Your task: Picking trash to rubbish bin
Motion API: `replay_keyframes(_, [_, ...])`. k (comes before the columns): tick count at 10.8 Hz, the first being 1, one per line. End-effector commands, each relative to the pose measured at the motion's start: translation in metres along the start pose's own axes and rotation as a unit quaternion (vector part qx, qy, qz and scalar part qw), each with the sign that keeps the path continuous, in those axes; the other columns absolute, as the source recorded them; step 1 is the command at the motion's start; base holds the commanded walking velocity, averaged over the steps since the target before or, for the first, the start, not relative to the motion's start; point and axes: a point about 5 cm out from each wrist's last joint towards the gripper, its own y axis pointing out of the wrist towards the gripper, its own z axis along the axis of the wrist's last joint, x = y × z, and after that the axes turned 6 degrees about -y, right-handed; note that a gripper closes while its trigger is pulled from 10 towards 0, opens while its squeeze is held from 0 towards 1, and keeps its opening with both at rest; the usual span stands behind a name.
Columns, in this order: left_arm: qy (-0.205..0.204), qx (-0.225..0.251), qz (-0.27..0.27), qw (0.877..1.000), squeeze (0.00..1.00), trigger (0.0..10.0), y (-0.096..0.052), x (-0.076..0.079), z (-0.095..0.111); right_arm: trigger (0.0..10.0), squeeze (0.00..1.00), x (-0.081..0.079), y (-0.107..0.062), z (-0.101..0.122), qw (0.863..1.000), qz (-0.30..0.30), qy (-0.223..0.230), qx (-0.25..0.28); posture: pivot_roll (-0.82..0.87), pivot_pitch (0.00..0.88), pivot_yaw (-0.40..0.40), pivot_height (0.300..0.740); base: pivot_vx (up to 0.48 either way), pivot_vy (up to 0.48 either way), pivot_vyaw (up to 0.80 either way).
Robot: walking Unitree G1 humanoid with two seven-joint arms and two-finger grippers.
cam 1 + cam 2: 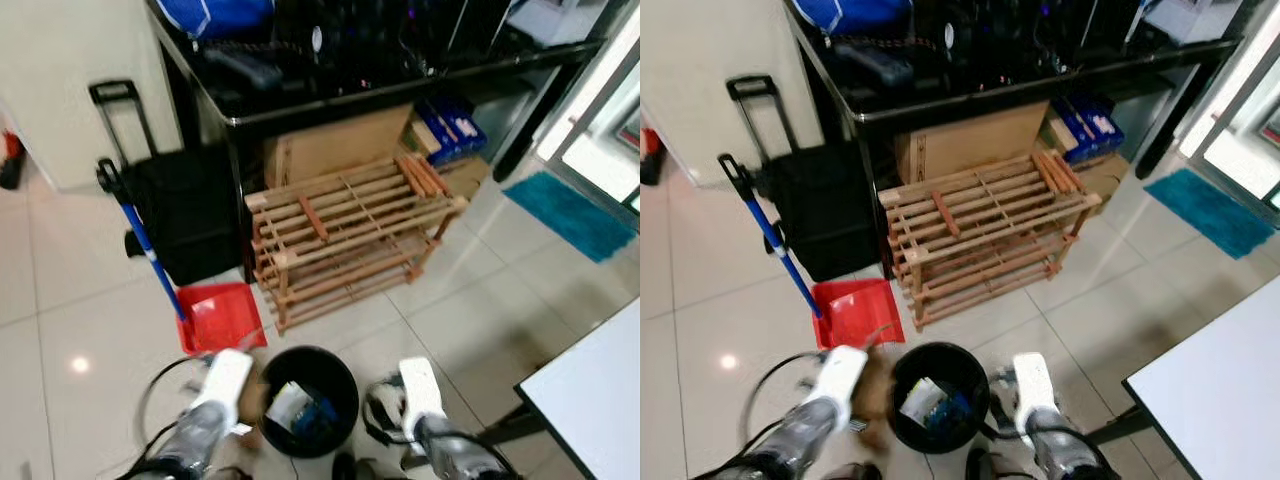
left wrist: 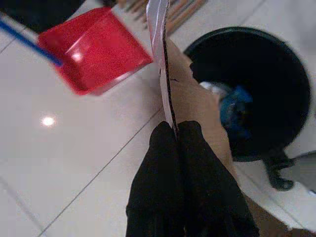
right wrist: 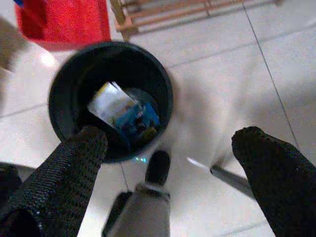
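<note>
A round black rubbish bin [image 1: 300, 352] stands on the tiled floor just in front of me, between my two arms. White and blue packaging [image 3: 123, 111] lies inside it. My left gripper [image 2: 176, 128] is shut on a flat piece of brown cardboard [image 2: 197, 98] with a white face, held on edge beside the bin's left rim [image 2: 276, 64]. The cardboard [image 1: 872, 395] shows between my left wrist and the bin. My right gripper [image 3: 170, 143] hangs open just right of the bin, above the floor, with nothing between its fingers [image 3: 84, 153].
A red dustpan [image 1: 220, 315] with a blue handle lies just beyond the bin. Behind it stand a wooden rack [image 1: 350, 235], a black trolley case [image 1: 185, 215] and a cluttered black table. A white table corner [image 1: 590, 390] juts in at the right; a teal mat [image 1: 570, 210] lies far right.
</note>
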Motion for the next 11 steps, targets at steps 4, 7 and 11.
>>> replay_keyframes(4, [0.038,0.04,-0.071,0.996,0.0,10.0,0.006,0.029,0.032,10.0,0.0,-0.001,0.0,0.055,0.993,0.015,-0.013,0.116,-0.18,0.29,-0.113,0.74,0.0,0.0,0.0])
replay_keyframes(7, [0.051,0.046,-0.105,0.992,0.0,10.0,0.005,0.033,0.032,10.0,0.0,-0.009,-0.004,0.061,0.991,0.039,-0.021,0.129,-0.19,0.32,-0.121,0.74,0.0,0.0,0.0])
replay_keyframes(11, [0.042,0.037,-0.109,0.992,0.0,10.0,0.004,0.032,0.025,10.0,0.0,-0.01,-0.009,0.06,0.991,0.048,-0.033,0.124,-0.19,0.329,-0.124,0.74,0.0,0.0,0.0])
